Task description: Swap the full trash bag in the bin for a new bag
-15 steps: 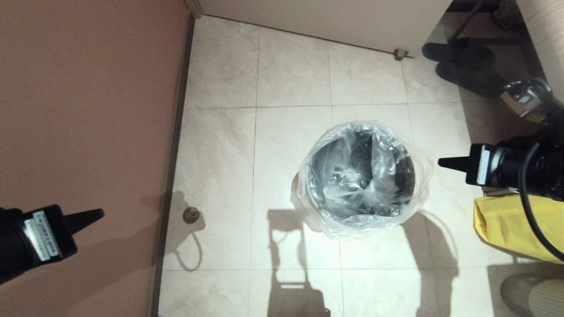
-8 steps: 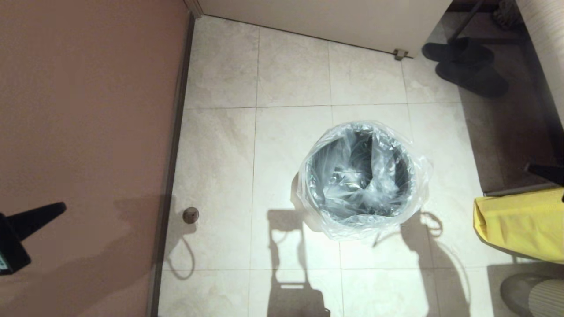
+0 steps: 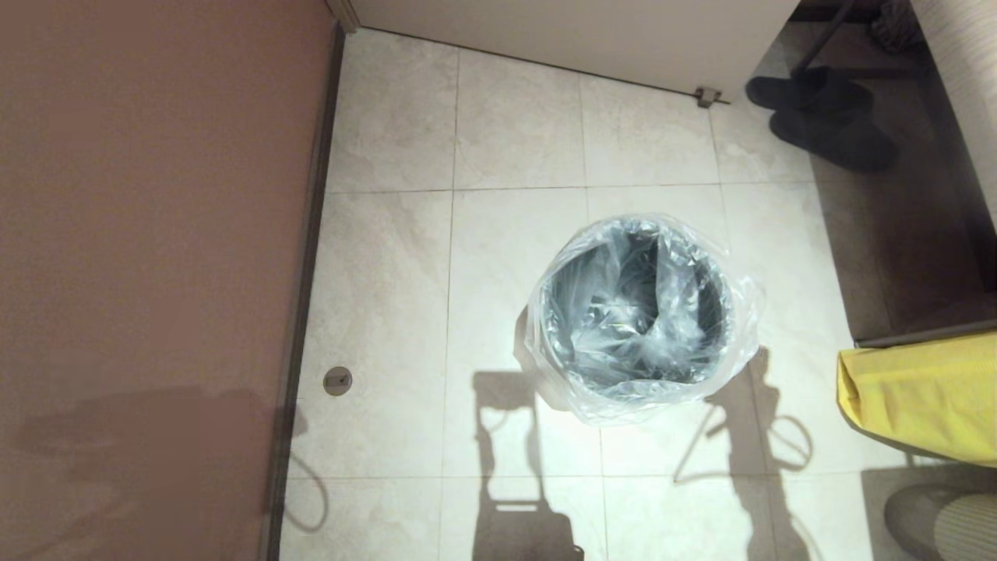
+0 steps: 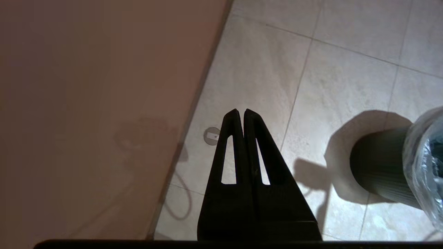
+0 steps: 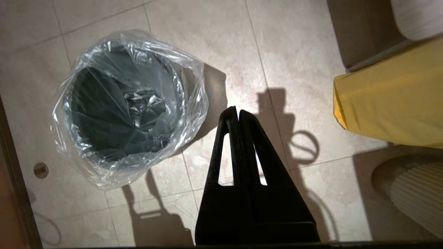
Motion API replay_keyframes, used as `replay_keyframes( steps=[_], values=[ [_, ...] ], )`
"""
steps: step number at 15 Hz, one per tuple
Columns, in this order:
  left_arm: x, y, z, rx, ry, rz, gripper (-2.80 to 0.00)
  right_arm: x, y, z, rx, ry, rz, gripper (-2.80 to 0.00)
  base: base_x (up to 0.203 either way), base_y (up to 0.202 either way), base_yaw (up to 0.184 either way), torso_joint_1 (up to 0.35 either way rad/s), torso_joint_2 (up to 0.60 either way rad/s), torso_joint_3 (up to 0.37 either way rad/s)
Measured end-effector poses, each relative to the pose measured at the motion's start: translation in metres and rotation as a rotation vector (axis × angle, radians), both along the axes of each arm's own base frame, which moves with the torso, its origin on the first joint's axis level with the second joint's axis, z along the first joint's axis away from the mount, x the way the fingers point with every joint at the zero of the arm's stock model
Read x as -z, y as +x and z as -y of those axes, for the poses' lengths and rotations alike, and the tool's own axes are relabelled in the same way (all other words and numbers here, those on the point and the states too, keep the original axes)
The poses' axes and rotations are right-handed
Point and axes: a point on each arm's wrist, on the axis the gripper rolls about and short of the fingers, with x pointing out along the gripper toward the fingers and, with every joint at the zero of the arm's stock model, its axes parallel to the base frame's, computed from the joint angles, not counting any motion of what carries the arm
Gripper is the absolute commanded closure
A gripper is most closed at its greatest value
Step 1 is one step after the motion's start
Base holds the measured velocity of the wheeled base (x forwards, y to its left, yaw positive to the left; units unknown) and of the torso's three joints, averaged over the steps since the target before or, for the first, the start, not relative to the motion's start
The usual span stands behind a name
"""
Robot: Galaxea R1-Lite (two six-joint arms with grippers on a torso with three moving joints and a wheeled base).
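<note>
We see the bin [image 3: 639,312] standing upright on the tiled floor [image 3: 514,234], roughly mid-frame in the head view, well apart from the reddish-brown wall [image 3: 148,234] on the robot's left. The new bag [image 3: 744,312] is in it: clear crinkly plastic lining the inside, its mouth folded over the rim and hanging loosely down the outside all round. Bag film is bunched at the bottom of the bin; nothing else visible inside.

Neither arm shows in the head view, only their shadows on the floor and wall.

Left tool [image 4: 240,111]: both fingers pressed together, nothing between them. It hangs above the floor near the wall's baseboard, over a small round metal floor fitting [image 4: 211,135]. The bin's ribbed grey side shows off to one side of it, apart from the tool.

Right tool [image 5: 233,109]: fingers also pressed together, empty. It hangs above bare floor between the bin and the yellow bag [image 5: 391,100], touching neither.

The yellow bag sits at the robot's right, partly cut off by the frame edge in the head view. Dark slippers [image 3: 826,117] lie at the far right by the white door [image 3: 576,31], well apart from the bin. A pale ribbed object [image 5: 415,197] is near the yellow bag; we cannot tell what it is.
</note>
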Motion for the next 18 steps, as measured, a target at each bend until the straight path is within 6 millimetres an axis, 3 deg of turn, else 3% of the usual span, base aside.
replay_keyframes(
  steps=[4,9,14,18],
  values=[
    [0.036,-0.027,-0.001,-0.04,0.005,-0.003,0.0,0.005,-0.039,0.001,-0.013,-0.001,0.043,0.0,0.0,0.0,0.0,0.0,0.0,0.0],
    [0.079,-0.049,0.002,0.03,0.039,-0.016,0.0,0.022,-0.09,0.0,-0.058,-0.069,0.1,0.0,0.0,0.0,0.0,0.0,0.0,0.0],
    [0.1,-0.055,0.003,0.056,0.057,0.006,0.0,0.047,-0.124,0.001,-0.066,-0.101,0.123,0.0,0.0,0.0,0.0,0.0,0.0,0.0],
    [0.108,-0.052,0.004,0.119,0.062,-0.005,0.0,0.082,-0.134,0.0,-0.053,-0.171,0.135,0.0,0.0,0.0,0.0,0.0,0.0,0.0]
  ],
)
